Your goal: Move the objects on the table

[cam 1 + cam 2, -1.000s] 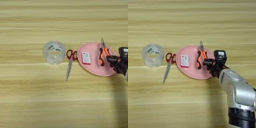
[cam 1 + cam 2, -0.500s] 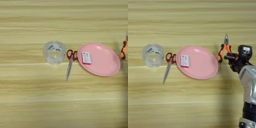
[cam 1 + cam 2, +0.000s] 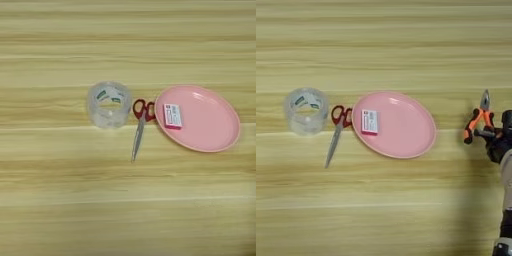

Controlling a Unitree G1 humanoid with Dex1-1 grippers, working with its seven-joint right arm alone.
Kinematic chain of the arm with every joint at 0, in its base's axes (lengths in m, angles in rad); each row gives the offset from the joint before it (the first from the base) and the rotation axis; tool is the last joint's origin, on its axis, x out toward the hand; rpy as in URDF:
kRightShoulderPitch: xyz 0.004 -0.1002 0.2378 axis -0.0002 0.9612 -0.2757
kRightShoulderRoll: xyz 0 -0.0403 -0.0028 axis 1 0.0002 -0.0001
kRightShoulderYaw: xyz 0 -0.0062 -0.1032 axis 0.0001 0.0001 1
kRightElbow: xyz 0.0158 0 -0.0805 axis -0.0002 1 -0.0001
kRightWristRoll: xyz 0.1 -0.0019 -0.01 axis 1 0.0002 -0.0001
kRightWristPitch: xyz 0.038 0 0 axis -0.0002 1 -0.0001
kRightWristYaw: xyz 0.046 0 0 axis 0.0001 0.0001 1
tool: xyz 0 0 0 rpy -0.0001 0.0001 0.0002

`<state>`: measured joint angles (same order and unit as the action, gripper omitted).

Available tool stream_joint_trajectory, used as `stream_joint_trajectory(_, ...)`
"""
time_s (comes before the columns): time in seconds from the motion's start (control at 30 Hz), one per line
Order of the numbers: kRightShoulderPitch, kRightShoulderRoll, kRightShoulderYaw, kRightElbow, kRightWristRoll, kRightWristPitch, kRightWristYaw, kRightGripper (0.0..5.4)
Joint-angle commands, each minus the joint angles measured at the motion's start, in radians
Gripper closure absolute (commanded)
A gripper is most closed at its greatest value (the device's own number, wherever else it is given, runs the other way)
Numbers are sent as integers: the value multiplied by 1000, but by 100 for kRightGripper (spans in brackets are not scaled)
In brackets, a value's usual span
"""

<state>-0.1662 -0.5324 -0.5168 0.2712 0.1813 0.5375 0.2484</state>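
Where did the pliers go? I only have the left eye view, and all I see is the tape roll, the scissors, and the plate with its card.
Observer: The pliers are off to the right of the pink plate, beyond what your view takes in.
Operator: Are they lying on the table?
Observer: I cannot tell whether they touch the wood; the right tool is shut on their orange-and-black handles.
Operator: Which way do they point?
Observer: The metal nose points to the far side of the table, handles toward the robot.
Operator: Any overlap with the plate?
Observer: None; bare wood shows between the plate's right rim and the pliers.
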Motion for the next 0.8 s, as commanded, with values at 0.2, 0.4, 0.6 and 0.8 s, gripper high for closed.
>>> stream_joint_trajectory(0.2, -58, -39, 73, 110, -17, -111, 49, 461)
stream_joint_trajectory(0.4, -59, -15, 120, 149, -12, -127, 69, 461)
stream_joint_trajectory(0.6, -56, 4, 151, 146, -2, -116, 88, 461)
stream_joint_trajectory(0.8, -53, 22, 184, 141, -2, -109, 102, 461)
